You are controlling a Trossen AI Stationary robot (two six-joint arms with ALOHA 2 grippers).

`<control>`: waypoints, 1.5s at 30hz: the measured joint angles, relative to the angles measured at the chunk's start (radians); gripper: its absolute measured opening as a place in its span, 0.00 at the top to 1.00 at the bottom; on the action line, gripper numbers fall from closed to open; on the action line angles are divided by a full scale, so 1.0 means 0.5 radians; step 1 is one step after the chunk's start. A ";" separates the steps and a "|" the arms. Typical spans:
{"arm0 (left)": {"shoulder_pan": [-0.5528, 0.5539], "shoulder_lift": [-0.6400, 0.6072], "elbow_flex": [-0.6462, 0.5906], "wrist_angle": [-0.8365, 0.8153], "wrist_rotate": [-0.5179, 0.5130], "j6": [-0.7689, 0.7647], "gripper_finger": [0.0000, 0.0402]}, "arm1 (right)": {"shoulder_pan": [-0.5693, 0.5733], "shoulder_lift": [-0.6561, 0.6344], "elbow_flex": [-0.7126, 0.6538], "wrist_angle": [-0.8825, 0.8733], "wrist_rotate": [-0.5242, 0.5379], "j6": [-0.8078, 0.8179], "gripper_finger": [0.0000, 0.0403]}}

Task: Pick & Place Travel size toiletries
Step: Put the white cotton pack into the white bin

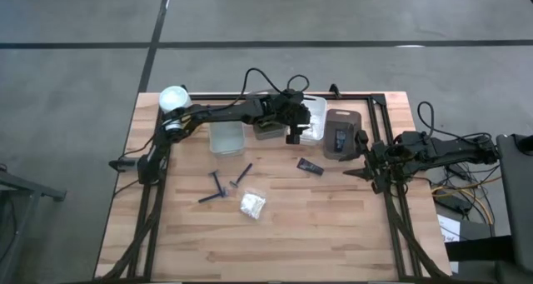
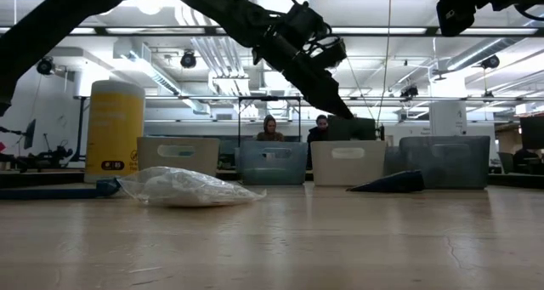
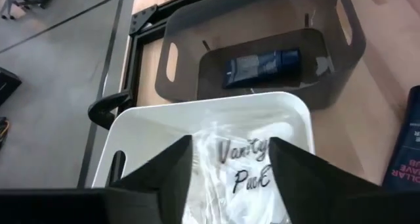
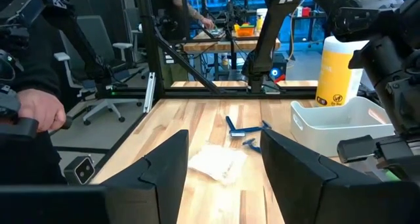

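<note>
My left gripper [image 3: 230, 148] hangs open above the white bin [image 3: 197, 112], its fingers standing either side of a clear crinkly packet [image 3: 246, 165] printed "Vanity Pack" that lies inside the bin. In the high view the left gripper [image 1: 293, 132] is over the row of bins at the far edge. Three dark blue razors [image 1: 225, 184], a white crinkly packet [image 1: 252, 204] and a dark blue tube [image 1: 311, 166] lie on the table. A dark blue tube [image 3: 262, 65] lies in the dark grey bin [image 3: 341, 66]. My right gripper [image 4: 223, 142] waits open at the table's right edge [image 1: 358, 172].
A clear bin [image 1: 226, 137] and a grey bin [image 1: 268, 127] stand left of the white bin [image 1: 316, 109]. The yellow canister with its white lid [image 1: 174, 98] stands at the far left corner. A black frame [image 1: 391, 151] runs along the table's edges. People sit in the room beyond [image 2: 270, 128].
</note>
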 joint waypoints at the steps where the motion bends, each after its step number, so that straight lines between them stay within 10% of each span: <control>1: 0.000 0.000 0.000 -0.001 -0.020 0.000 0.46 | 0.000 0.000 0.000 0.000 0.000 -0.001 0.53; 27: -0.197 -0.244 -0.060 -0.512 -0.159 -0.025 0.31 | 0.000 0.002 0.000 0.000 0.001 0.000 0.61; 45: -0.714 -0.770 -0.737 -0.630 -0.154 -0.238 0.32 | 0.000 0.016 0.000 0.000 0.000 0.000 0.73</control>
